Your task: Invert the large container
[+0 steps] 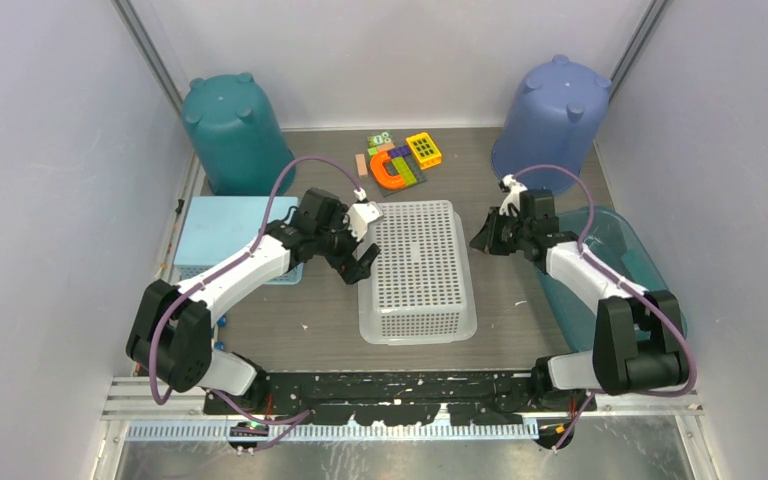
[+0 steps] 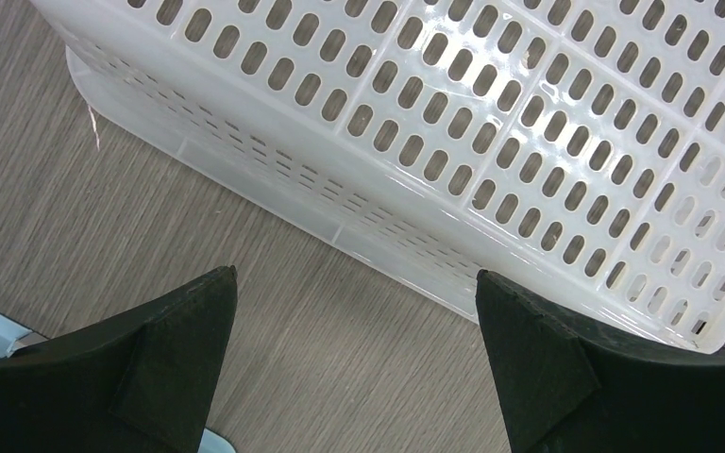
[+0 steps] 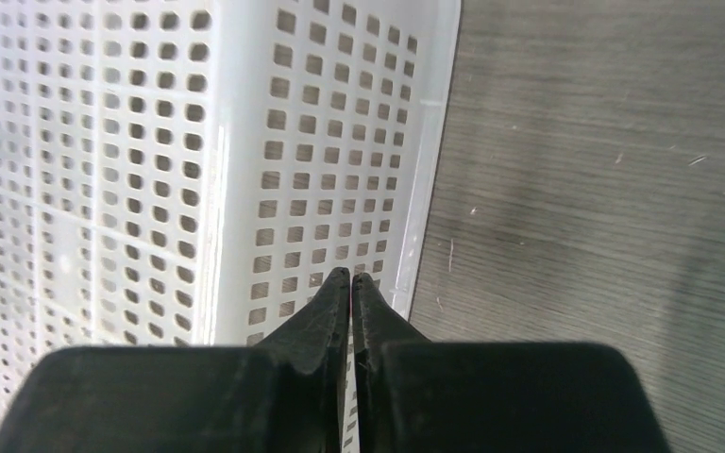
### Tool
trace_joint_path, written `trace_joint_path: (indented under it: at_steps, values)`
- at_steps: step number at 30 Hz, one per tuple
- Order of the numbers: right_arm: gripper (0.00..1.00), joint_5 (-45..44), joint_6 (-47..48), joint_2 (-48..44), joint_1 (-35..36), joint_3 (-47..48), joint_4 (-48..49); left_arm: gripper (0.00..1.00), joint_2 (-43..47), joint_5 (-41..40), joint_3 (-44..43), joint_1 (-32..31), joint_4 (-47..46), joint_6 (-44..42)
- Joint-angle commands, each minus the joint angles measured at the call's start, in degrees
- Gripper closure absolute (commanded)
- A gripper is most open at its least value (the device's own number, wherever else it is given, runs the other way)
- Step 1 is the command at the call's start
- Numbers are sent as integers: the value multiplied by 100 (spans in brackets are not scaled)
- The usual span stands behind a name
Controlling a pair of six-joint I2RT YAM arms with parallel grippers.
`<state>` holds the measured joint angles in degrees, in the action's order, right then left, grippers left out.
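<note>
A large white perforated plastic basket (image 1: 418,270) sits at the centre of the grey-brown wood-grain desk (image 1: 520,300). Its flat slotted base faces up and its flared rim lies on the desk, so it is upside down. Its long sides run from 12 o'clock to 6 o'clock in the top view.

The left gripper (image 1: 357,262) is at about 10 o'clock from the basket's centre, just beside the left wall near the far corner. Its fingers are spread wide with nothing between them. In the left wrist view the left gripper (image 2: 354,278) frames bare desk, and the basket's side wall and rim (image 2: 491,142) run diagonally just past the fingertips.

The right gripper (image 1: 480,243) is at about 2 o'clock from the basket, just beside its right wall with a thin strip of desk showing between them in the top view. Its fingers are pressed together and hold nothing. In the right wrist view the right gripper (image 3: 351,276) points its joined tips at the basket's sloping side (image 3: 321,170) near the rim. Whether the tips touch the plastic cannot be told.

Around the basket:
- At 11 o'clock, an upturned teal plastic bucket (image 1: 232,130).
- At 1 o'clock, an upturned blue plastic bucket (image 1: 550,120).
- At 12 o'clock, a cluster of small colourful toy pieces (image 1: 400,160).
- At 9 o'clock, a flat pale blue perforated tray (image 1: 222,235), partly under the left arm.
- At 3 o'clock, a translucent blue tub (image 1: 615,255), under the right arm.
</note>
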<state>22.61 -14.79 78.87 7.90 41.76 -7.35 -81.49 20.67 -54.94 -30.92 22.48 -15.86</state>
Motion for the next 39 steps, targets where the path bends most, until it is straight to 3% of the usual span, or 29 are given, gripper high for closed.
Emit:
trace_joint_path:
  at_steps: [1, 8, 17, 23, 33, 39]
  values:
    - [88, 153, 172, -502, -223, 365, -6, 1, 77, 139, 13, -20, -281, 47]
    - [72, 58, 571, -1080, -506, 648, -507, 1, 141, 148, 41, -20, -281, 53]
    - [40, -1388, 2077, -952, -526, 2095, -2938, 1, 186, 146, 62, -17, -275, 65]
    - [24, -2136, 2982, -1124, -526, 1942, -3793, 1, 138, 152, 54, -20, -294, 65]
    - [21, -2243, 3352, -905, -526, 1188, -4078, 1, 215, 97, 84, -19, -295, 65]
    - [29, -2244, 3392, -599, -526, 866, -3944, 1, 229, 104, 88, -20, -297, 61]
